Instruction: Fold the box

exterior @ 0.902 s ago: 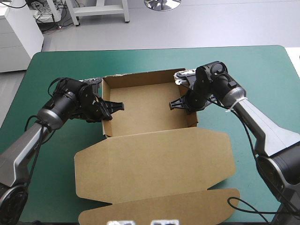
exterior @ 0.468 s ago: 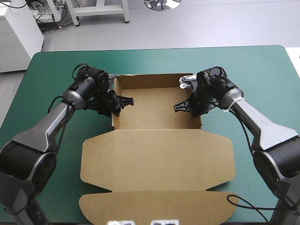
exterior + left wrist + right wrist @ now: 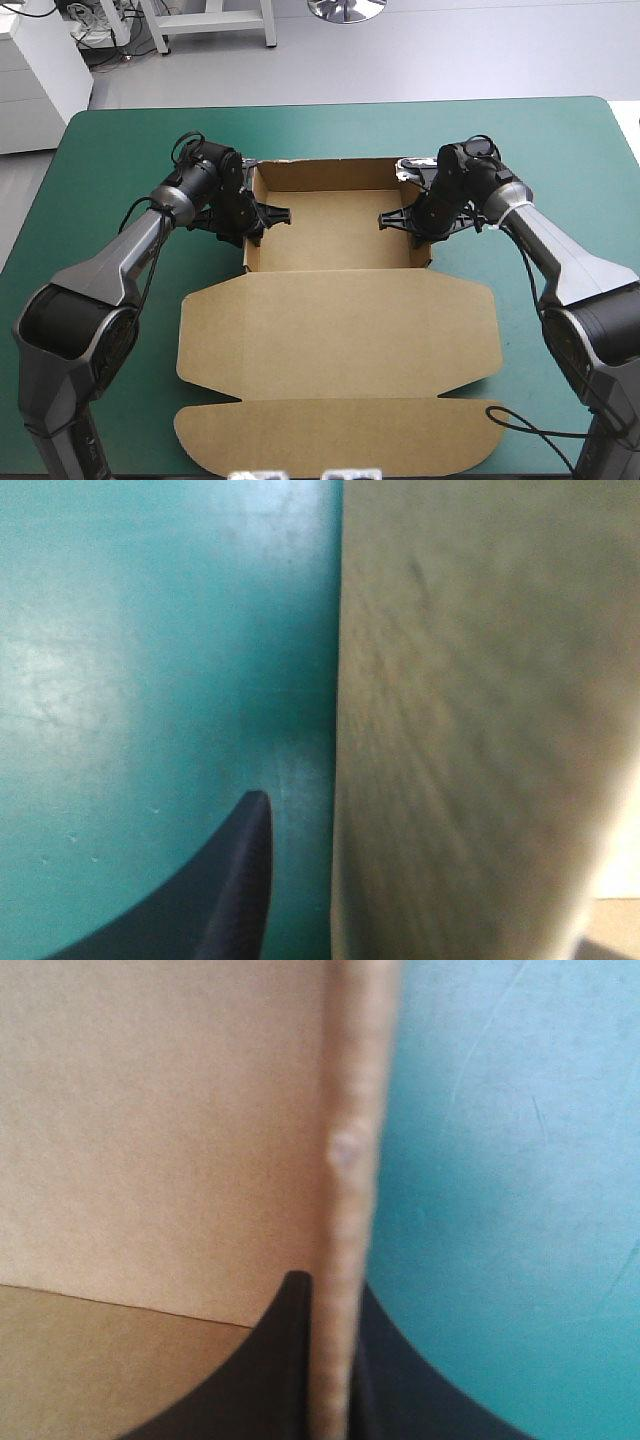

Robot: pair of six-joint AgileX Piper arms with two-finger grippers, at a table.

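The box (image 3: 330, 310) sits open on the desk (image 3: 120, 130). The left tool (image 3: 262, 214) and right tool (image 3: 400, 218) each pinch one side of it, the right nearly shut, the left partly open. It looks light and stiff, so its thin sides suit holding.

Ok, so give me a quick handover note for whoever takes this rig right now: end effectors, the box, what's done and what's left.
Left end effector: partly open around the box's left wall; only the outer finger shows in the wrist view.
Right end effector: shut on the right wall, one finger each side.
Box: on the table, toward its far side.
Done: far and side walls are up, forming an open tray.
Left: the lid lies flat toward the near edge. Whether the side walls would hold if released can't be told, so probably check before letting go.
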